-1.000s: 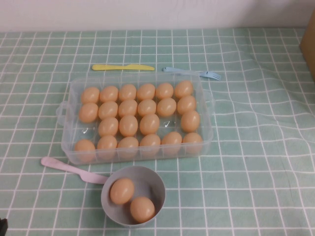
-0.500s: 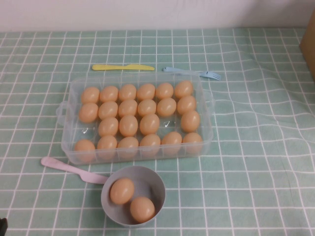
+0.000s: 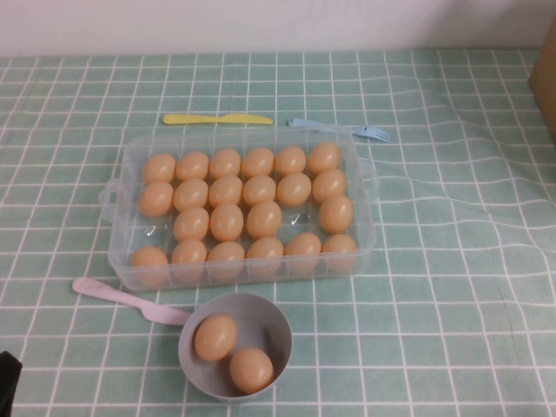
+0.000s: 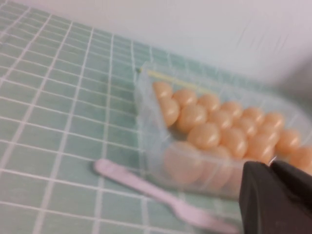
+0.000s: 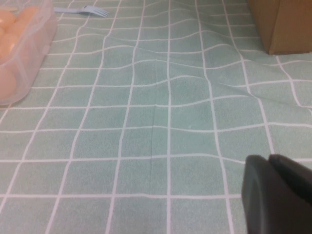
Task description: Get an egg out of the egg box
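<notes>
The clear egg box (image 3: 108,198) sits mid-table and holds several tan-orange eggs (image 3: 226,221); two wells in its third row are empty. It also shows in the left wrist view (image 4: 148,117) with its eggs (image 4: 204,135), and its corner shows in the right wrist view (image 5: 34,36). My left gripper (image 4: 270,165) is shut and empty, raised over the table's front left, short of the box; its dark tip shows in the high view (image 3: 7,382). My right gripper (image 5: 269,158) is shut and empty over bare cloth to the right of the box.
A grey bowl (image 3: 274,326) with two eggs (image 3: 215,337) stands in front of the box. A pink knife (image 3: 122,298) lies by the front left corner. A yellow knife (image 3: 217,119) and blue fork (image 3: 339,128) lie behind. A cardboard box (image 3: 546,78) is far right.
My left gripper's dark tip has come further into the high view's bottom left corner. Eggs, box and bowl have not moved.
</notes>
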`<state>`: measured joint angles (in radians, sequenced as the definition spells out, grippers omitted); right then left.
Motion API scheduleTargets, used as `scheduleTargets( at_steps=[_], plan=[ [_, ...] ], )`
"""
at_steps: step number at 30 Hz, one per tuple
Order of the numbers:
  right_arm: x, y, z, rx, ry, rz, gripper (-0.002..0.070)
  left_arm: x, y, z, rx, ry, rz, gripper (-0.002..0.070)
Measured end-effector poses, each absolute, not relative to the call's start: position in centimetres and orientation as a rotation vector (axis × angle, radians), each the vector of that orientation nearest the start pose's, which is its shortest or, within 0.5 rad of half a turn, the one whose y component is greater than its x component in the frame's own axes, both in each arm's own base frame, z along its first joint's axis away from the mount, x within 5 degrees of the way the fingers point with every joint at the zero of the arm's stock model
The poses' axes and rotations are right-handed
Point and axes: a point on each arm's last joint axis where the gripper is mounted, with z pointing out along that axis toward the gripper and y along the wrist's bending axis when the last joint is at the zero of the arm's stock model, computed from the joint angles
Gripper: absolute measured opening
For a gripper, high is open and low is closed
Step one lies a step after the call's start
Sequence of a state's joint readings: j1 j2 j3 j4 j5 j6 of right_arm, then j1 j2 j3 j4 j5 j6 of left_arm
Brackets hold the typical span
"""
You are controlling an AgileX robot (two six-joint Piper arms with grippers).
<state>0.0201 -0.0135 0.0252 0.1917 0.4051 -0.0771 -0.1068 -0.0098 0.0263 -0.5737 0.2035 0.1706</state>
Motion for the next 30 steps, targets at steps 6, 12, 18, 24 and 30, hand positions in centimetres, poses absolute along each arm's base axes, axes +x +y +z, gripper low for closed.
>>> scheduleTargets(
  at_steps=[6, 12, 18, 24, 30],
  plan=[
    [5.1, 0.8, 17.0, 0.024, 1.895, 0.153, -0.0017, 5.5, -1.6, 19.4, -0.280, 1.634, -0.593, -0.0005],
    [5.1, 0.8, 17.0, 0.024, 1.895, 0.153, -0.0017, 5.5, -1.5, 19.5, -0.301, 1.610, -0.598, -0.0004],
    [5.1, 0.8, 17.0, 0.024, 1.895, 0.153, -0.0017, 5.5, -1.7, 20.6, -0.360, 1.611, -0.687, -0.0005],
    [5.1, 0.8, 17.0, 0.024, 1.895, 0.153, -0.0017, 6.9, -2.4, 24.3, -0.281, 1.754, -0.663, -0.0005],
    [5.1, 0.8, 17.0, 0.024, 1.895, 0.153, -0.0017, 9.9, -3.4, 26.5, -0.129, 2.019, -0.579, -0.0004]
  ],
)
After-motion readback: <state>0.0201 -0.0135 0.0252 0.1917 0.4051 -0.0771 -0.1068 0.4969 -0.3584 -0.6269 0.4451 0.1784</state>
